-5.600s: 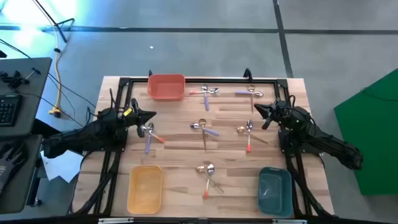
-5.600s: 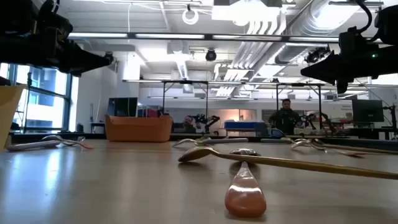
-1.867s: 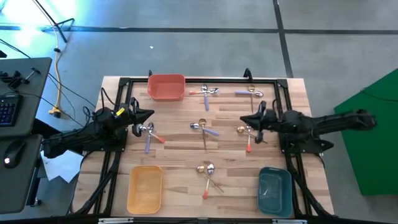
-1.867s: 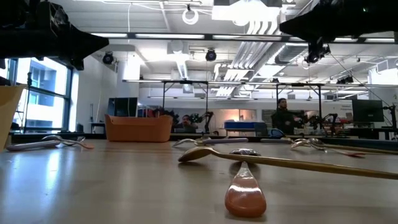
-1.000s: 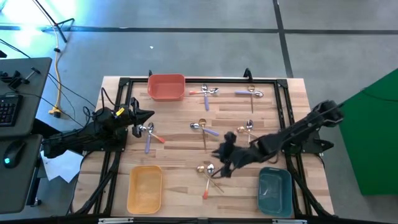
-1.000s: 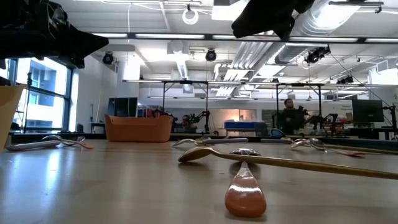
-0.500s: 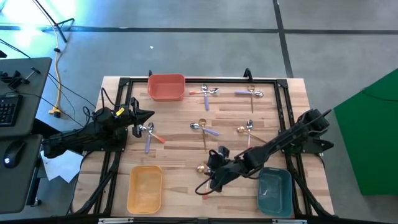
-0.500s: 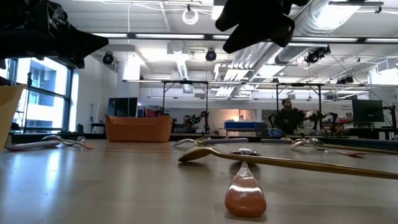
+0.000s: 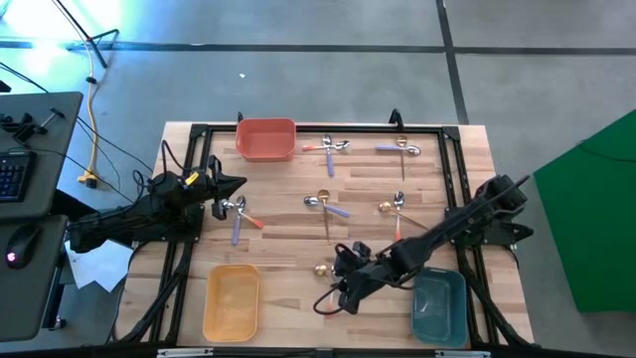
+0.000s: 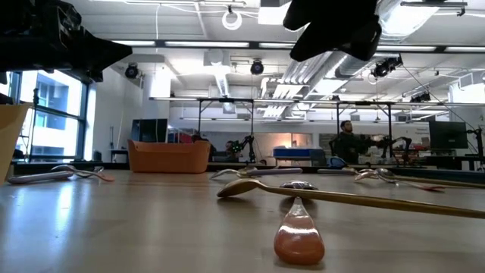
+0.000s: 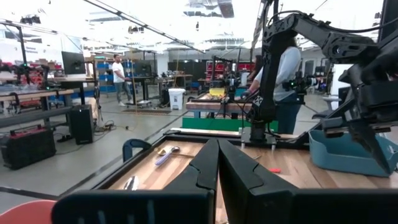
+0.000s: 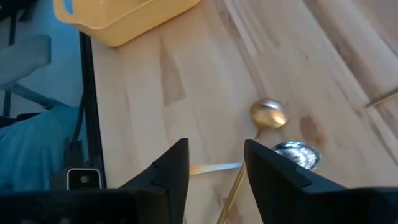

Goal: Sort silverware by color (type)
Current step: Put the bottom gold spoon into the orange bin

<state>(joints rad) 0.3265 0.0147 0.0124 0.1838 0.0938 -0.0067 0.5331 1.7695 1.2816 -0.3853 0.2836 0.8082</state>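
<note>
Two hands over the wooden table (image 9: 288, 184): left (image 9: 241, 184) pressed together, right (image 9: 343, 281) spread.

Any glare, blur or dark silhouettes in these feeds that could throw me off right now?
Low view: nearest orange-red spoon handle is out of focus, and the right tool is a black silhouette against bright ceiling lights. High view: blue-white glare on the floor at the upper left corner. Right wrist view: sharp on the gold spoon, its own fingers dark. Left wrist view: background overexposed.
</note>
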